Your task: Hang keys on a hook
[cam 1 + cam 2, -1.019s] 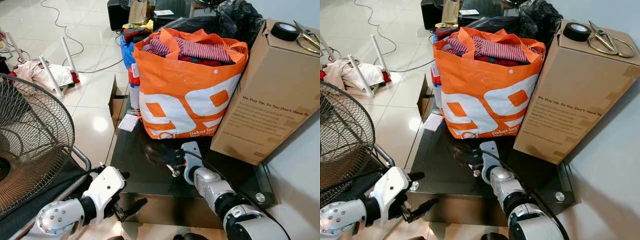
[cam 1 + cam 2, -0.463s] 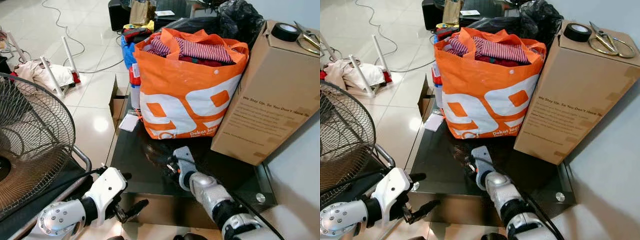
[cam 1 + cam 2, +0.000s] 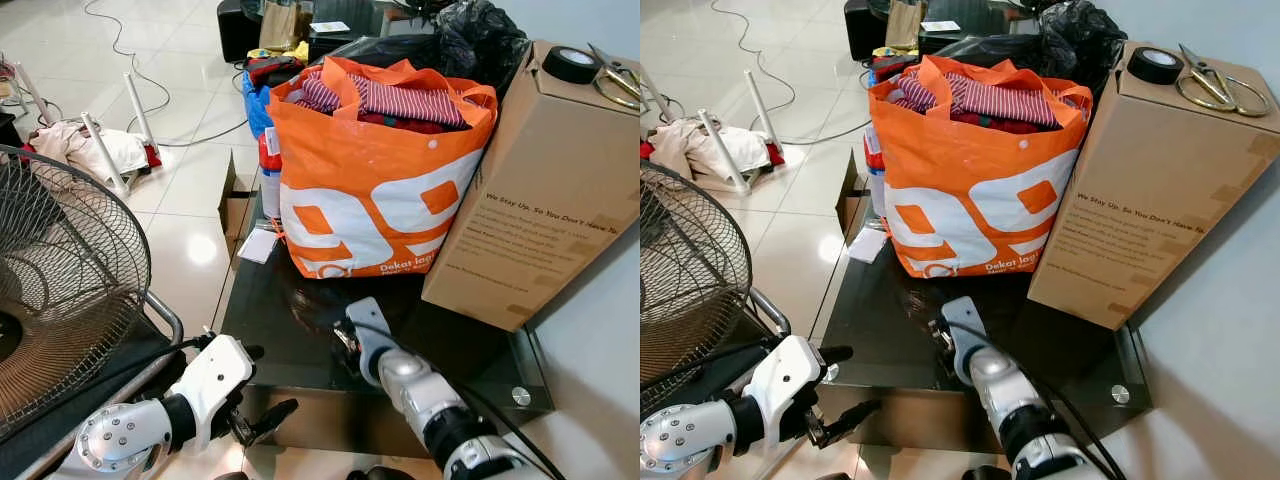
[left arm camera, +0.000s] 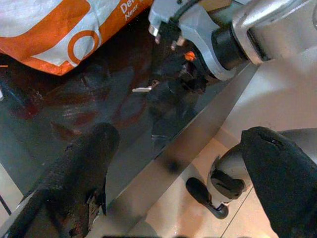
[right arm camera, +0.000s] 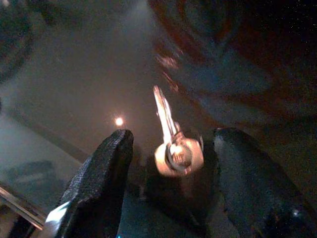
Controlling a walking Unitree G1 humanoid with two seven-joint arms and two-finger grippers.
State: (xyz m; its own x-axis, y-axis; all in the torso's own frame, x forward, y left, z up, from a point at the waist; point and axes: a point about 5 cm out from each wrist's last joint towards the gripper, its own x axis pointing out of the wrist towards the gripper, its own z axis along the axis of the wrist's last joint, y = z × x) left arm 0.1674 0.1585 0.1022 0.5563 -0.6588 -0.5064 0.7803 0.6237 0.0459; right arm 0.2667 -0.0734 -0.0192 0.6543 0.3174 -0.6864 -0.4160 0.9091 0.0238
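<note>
Two arms of ours reach into the lower part of the head views, and we go across from left to right. At the far left stands a fan [image 3: 60,300] with its round wire grille, and above it, in the upper left, a heap of pale cloth [image 3: 80,148] lies on the tiled floor [image 3: 190,190] beside white legs of some stand. Our left gripper [image 3: 262,420] hangs at the lower left, just off the near edge of the dark glass table [image 3: 275,330], its two black fingers [image 4: 81,173] spread well apart with nothing between them. In the middle of the frame an orange shopping bag [image 3: 370,190] stuffed with striped clothes sits on the far part of the table. Just below it, in the lower centre, our right gripper [image 3: 345,338] lies low over the glass. In the right wrist view its fingers [image 5: 99,178] stand apart on either side of the keys [image 5: 174,144], a silver key on a ring; whether the pads touch them we cannot tell, nor whether the keys rest on the glass or hang just above it. To the right, a tall cardboard box [image 3: 540,190] leans close against the bag, with a roll of black tape [image 3: 570,62] and scissors [image 3: 615,75] on its top in the upper right corner.
</note>
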